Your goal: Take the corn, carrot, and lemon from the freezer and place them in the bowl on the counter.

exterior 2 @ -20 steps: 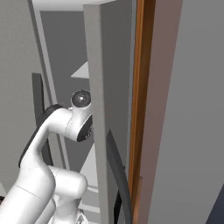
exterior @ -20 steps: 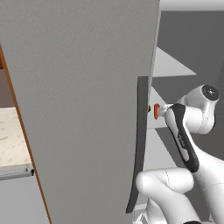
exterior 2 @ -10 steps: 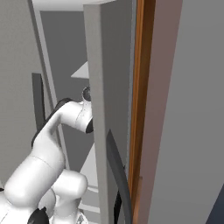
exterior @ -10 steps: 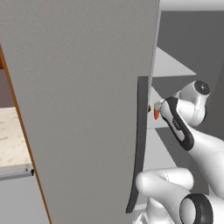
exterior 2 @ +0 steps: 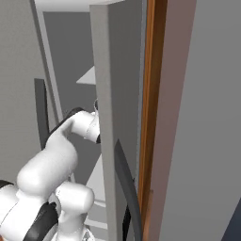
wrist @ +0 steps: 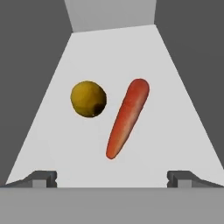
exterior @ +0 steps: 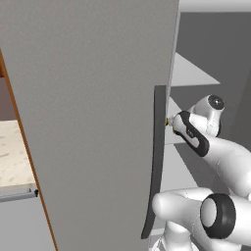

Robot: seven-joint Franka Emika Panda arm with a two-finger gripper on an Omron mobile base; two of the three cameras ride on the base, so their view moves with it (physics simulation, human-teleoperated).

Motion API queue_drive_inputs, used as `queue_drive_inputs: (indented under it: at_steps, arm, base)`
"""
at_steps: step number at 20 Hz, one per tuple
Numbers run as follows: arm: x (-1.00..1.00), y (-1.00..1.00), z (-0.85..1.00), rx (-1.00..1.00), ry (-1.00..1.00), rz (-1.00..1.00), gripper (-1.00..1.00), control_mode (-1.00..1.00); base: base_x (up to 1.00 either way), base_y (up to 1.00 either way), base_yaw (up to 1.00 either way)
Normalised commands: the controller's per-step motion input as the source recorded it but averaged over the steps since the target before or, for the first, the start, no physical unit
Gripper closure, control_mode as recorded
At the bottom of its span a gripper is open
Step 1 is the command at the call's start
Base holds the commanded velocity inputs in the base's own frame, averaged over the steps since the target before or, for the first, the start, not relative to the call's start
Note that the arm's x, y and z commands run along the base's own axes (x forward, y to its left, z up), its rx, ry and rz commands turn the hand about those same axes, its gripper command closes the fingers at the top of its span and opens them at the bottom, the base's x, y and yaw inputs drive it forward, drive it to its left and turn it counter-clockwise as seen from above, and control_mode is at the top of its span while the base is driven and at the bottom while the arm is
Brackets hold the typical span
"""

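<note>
Seen from the hand camera, the two small dark finger tips of the gripper (wrist: 112, 177) are standing at the lower edge, spread as wide apart as they go, with bare shelf between them and nothing in their grasp.

Just beyond the finger tips, a long orange-red tapered carrot (wrist: 127, 118) is lying flat on a plain white inner shelf (wrist: 175, 131). Its narrow point is facing the hand, roughly midway between the two tips, and its thick rounded end is angling away and slightly to the right. The carrot is sitting clear of both tips, not touching either.

Beside the carrot, to its left in this view and level with its far half, a small dull yellow-olive round lemon (wrist: 89, 99) is resting on the same shelf. A narrow gap is separating the two. The lemon is lying farther from the hand than the carrot's point.

Beyond both items, the shelf is running back to a lighter grey rear wall, with darker grey side walls closing in on either side.

In the left base view, the white robot arm (exterior: 215, 152) is reaching past the edge of the tall plain grey freezer (exterior: 93, 112) door and its dark grey vertical handle (exterior: 156, 162) into the compartment. A strip of beige speckled stone counter (exterior: 12, 152) is showing at the far left.

No brand, label or writing is readable on any surface.
</note>
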Motion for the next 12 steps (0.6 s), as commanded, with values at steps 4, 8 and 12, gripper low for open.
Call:
queue_drive_inputs:
  at_steps: [4, 8, 12]
  arm:
    - [0.35, -0.01, -0.29, 0.0, 0.0, 0.0, -1.0, -1.0]
    - [0.32, -0.06, -0.14, 0.0, 0.0, 0.0, -1.0, -1.0]
    - [0.25, -0.16, -0.01, 0.0, 0.0, 0.0, -1.0, -1.0]
  base:
    - [0.0, 0.0, 0.0]
    - [0.0, 0.0, 0.0]
    - [0.0, 0.0, 0.0]
